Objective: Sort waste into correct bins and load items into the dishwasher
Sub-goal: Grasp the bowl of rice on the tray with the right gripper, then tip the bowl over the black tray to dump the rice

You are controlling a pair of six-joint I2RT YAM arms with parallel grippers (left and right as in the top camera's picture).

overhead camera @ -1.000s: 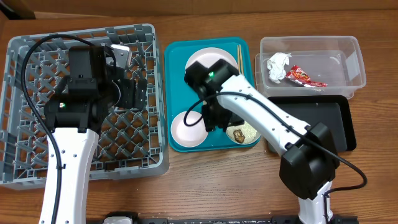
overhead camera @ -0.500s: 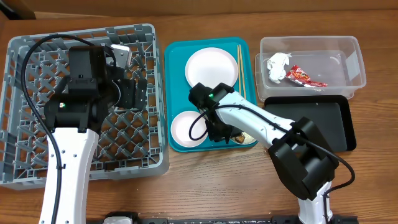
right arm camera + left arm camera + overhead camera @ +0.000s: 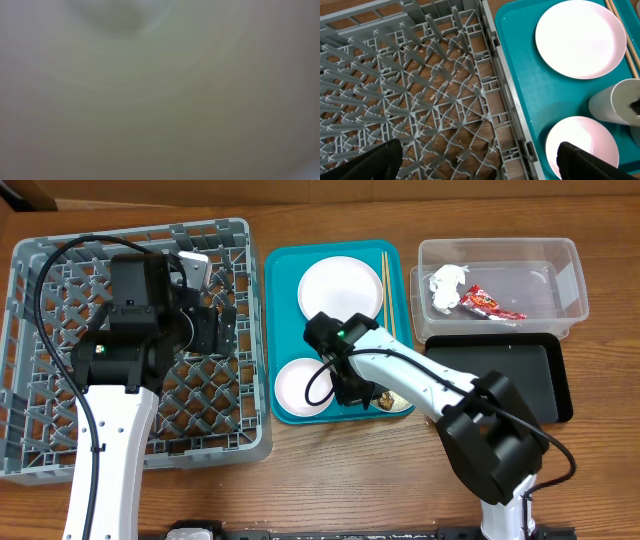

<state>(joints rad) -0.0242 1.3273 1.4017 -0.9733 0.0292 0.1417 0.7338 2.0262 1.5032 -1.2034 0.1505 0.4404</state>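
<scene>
Right end effector [image 3: 358, 392] mostly hidden, grip untellable, wrist view blurred, left end effector [image 3: 480, 161] spread wide

Red wrapper [image 3: 490, 303], white tissue [image 3: 445, 287], inside clear tub [image 3: 500, 248]

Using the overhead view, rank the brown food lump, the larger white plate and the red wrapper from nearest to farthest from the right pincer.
Measured from the right pincer, low over the teal tray:
1. brown food lump, right beside it in the tray's lower right corner.
2. larger white plate, at the tray's top end.
3. red wrapper, in the clear tub at upper right.
</scene>
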